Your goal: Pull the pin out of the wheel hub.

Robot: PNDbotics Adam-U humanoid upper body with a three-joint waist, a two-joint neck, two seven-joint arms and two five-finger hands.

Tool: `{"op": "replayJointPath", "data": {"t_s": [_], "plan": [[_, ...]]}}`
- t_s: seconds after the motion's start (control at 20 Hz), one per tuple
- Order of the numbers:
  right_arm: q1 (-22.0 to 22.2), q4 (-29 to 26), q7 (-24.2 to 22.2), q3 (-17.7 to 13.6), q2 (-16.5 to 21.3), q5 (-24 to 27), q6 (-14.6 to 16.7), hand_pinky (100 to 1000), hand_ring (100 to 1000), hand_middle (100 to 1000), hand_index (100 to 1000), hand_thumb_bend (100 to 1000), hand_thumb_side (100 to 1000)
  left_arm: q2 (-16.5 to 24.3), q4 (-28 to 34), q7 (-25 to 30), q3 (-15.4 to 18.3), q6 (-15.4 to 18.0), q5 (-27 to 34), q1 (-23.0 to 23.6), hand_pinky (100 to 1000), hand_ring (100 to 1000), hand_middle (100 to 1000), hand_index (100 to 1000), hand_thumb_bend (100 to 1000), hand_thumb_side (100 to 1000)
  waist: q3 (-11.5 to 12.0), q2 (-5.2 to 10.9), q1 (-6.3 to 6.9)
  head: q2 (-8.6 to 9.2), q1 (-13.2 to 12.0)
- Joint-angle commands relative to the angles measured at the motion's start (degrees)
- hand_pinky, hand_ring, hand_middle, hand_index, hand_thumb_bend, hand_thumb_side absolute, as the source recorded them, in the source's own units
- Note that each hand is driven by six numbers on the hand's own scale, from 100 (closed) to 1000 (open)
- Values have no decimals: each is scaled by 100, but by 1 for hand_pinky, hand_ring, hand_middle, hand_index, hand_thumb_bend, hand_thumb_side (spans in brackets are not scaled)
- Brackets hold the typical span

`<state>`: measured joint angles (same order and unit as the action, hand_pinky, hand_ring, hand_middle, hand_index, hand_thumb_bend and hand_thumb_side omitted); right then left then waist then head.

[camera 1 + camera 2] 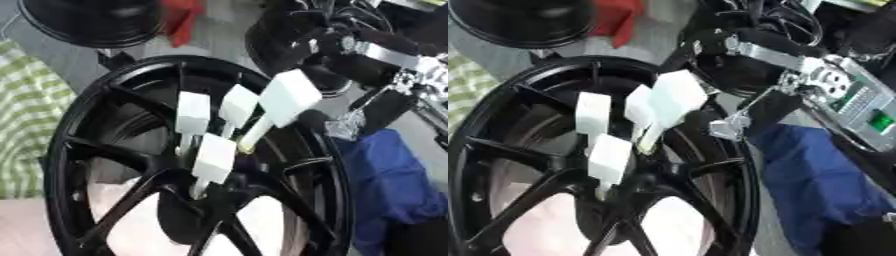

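Wheel hub: black spoked wheel hub (131,155), lying flat, face up, filling the lower left of both views; pale surface shows through the gaps between its spokes.
Pins: four pins with white block-shaped heads stand out from the hub's centre. One pin (192,114) sits at the left, one (238,106) beside it, one (215,159) lower down near the hub's middle.
Raised pin: the fourth pin (286,99), largest in view, leans up and to the right; its pale shaft runs down to a yellowish tip just at the hub face. Whether the tip is seated in a hole cannot be told.
Right robot hand: the right robot hand (346,62), black with silver joints, comes in from the upper right and lies just beside the raised pin's white head. Whether its fingers are curled on the head or free of it cannot be told.
Left robot hand: shows in neither view.
Blue cloth: blue cloth (824,170) lies crumpled to the right of the wheel hub.
Second wheel: another black wheel (87,20) lies at the far left corner.
Green checked cloth: green checked cloth (26,110) lies at the left edge, behind the hub's rim.
Red object: a red object (619,17) lies at the far edge, beside the second wheel.
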<state>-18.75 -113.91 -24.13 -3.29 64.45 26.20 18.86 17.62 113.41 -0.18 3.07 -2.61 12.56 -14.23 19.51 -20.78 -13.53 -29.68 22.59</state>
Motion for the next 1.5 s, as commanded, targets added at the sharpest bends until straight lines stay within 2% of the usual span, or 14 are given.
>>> {"op": "replayJointPath", "data": {"t_s": [0.05,0.2,0.4,0.55,0.65,0.85,1.05,1.25,1.3,1.35,1.5], "plan": [[154,-68,154,-303,310,327,15,739,590,132,369,104,104,79,118,-56,70,-1,15,12,906,628,564,800,167,658,-89,180,58,-131,-131],[509,-68,358,-615,345,576,10,738,589,132,369,103,107,129,118,-142,148,11,-10,77,906,628,564,801,167,655,-275,247,58,-304,-366],[1115,-68,715,-1166,260,952,-220,736,589,134,370,105,112,247,118,-296,280,47,-71,184,905,628,564,801,167,651,-630,332,61,-507,-788],[2240,-68,1035,-1884,184,1614,-74,733,588,137,373,101,110,288,118,-361,308,63,-92,246,904,628,564,801,167,648,-807,397,130,-674,-958],[2847,-68,1150,-2225,27,1718,112,733,589,140,375,100,111,295,118,-408,340,74,-101,296,904,628,564,801,167,647,-940,437,199,-790,-1098],[3885,-68,1461,-2714,-533,1555,581,732,594,152,386,100,100,293,118,-484,380,99,-102,371,903,627,564,801,167,644,-1181,500,360,-955,-1364],[4730,-68,1683,-3128,-1254,1478,1033,731,597,160,392,100,100,283,118,-529,406,131,-103,425,903,626,563,801,165,641,-1363,526,514,-1015,-1519],[5302,-68,1995,-3462,-2027,1181,1196,729,601,176,406,100,100,242,118,-544,412,139,-106,459,903,625,563,801,163,641,-1455,524,637,-1043,-1576],[5388,-68,2124,-3531,-2234,1014,1212,732,614,221,441,135,100,230,118,-551,418,141,-106,467,902,625,563,802,164,641,-1467,523,668,-1046,-1587],[5448,-68,2253,-3572,-2431,793,1248,735,624,247,462,127,100,217,118,-560,424,145,-105,472,902,625,563,802,164,640,-1475,521,698,-1046,-1597],[5512,-68,2462,-3527,-2967,3,1363,767,723,479,660,273,100,176,118,-581,434,154,-103,488,902,625,563,803,165,639,-1491,519,790,-1038,-1632]]}}
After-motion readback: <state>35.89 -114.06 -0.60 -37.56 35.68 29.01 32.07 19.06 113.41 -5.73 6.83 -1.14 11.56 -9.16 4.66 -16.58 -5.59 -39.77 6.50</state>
